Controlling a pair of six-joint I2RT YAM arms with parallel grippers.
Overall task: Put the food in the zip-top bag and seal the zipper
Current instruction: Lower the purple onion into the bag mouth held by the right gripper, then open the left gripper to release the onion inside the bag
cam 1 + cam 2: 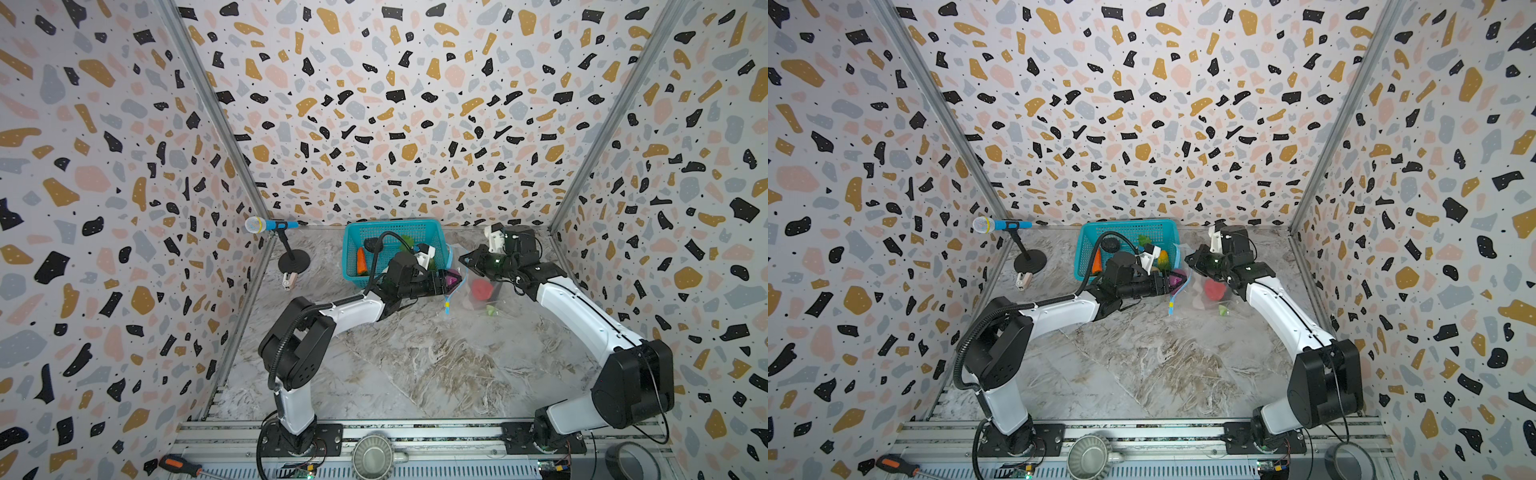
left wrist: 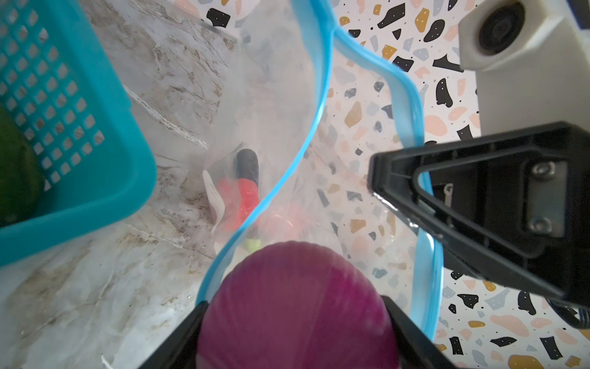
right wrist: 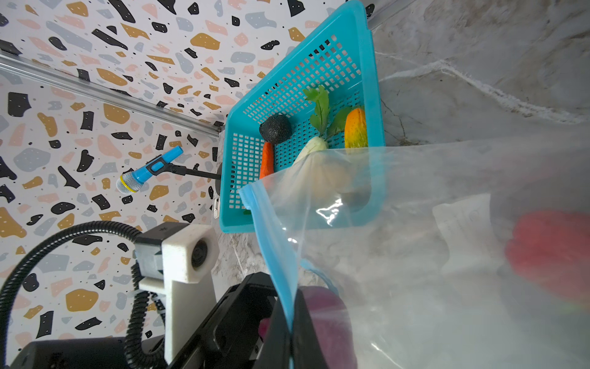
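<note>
My left gripper point(image 2: 295, 305) is shut on the purple onion point(image 2: 297, 287) and holds it at the open mouth of the clear zip-top bag point(image 1: 478, 299). In both top views the onion point(image 1: 1178, 277) sits just right of the teal basket. My right gripper point(image 3: 292, 326) is shut on the light blue zipper point(image 3: 271, 242) and holds that edge up. The yellow slider point(image 1: 447, 308) hangs at the strip's lower end. A red pepper point(image 3: 549, 252) lies inside the bag beside a white label point(image 3: 463, 230). Carrot point(image 3: 266, 158), radish point(image 3: 311, 148), green leaves point(image 3: 319, 105) and a yellow-orange piece point(image 3: 355, 127) lie in the basket.
The teal mesh basket point(image 1: 390, 224) stands at the back against the wall, with a dark round piece point(image 3: 275, 127) in it. A toy microphone on a stand point(image 1: 262, 225) is at the back left. A screwdriver point(image 1: 178, 464), metal mould point(image 1: 372, 455) and tape roll point(image 1: 631, 459) lie on the front rail.
</note>
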